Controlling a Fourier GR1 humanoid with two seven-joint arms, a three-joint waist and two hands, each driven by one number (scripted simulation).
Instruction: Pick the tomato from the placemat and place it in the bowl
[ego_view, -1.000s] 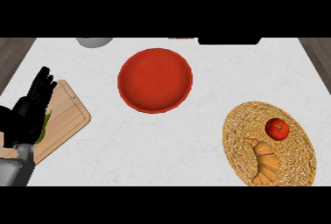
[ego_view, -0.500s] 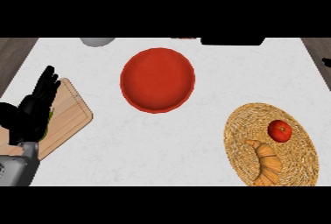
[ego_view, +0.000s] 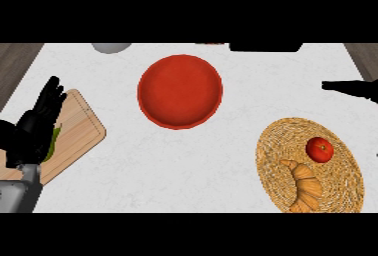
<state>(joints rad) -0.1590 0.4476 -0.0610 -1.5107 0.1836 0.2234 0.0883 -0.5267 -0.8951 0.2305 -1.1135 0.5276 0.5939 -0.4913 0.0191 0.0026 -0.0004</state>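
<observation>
A red bowl (ego_view: 180, 91) sits on a white counter (ego_view: 184, 165), with nothing inside it. Lower right of the bowl lies a round woven placemat (ego_view: 275, 150), holding a red tomato (ego_view: 320, 149) and, just beside it, a croissant (ego_view: 306, 186). Far left of the bowl, the left hand (ego_view: 35, 129) rests over a wooden cutting board (ego_view: 80, 131), fingers straight and spread, holding nothing; something green (ego_view: 53, 145) shows beneath it. At the picture's right edge, right of the bowl, dark fingertips of the right hand (ego_view: 351, 87) enter; their state cannot be told.
</observation>
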